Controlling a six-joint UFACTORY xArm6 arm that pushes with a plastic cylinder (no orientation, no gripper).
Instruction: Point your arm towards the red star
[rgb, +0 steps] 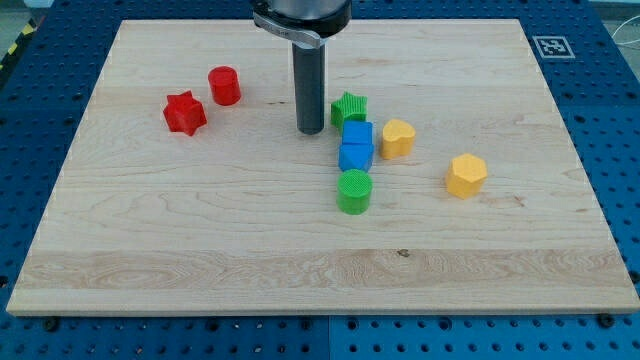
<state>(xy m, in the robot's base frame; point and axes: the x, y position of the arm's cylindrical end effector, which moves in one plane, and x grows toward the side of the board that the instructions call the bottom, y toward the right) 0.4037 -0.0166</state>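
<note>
The red star lies on the wooden board at the view's left. A red cylinder stands just up and right of it. My tip rests on the board near the middle, well to the right of the red star and just left of the green star. Below the green star sit a blue cube and a second blue block, touching each other, then a green cylinder.
A yellow heart-like block lies right of the blue blocks. A yellow hexagonal block lies further right. The wooden board sits on a blue perforated table, with a marker tag at its top right corner.
</note>
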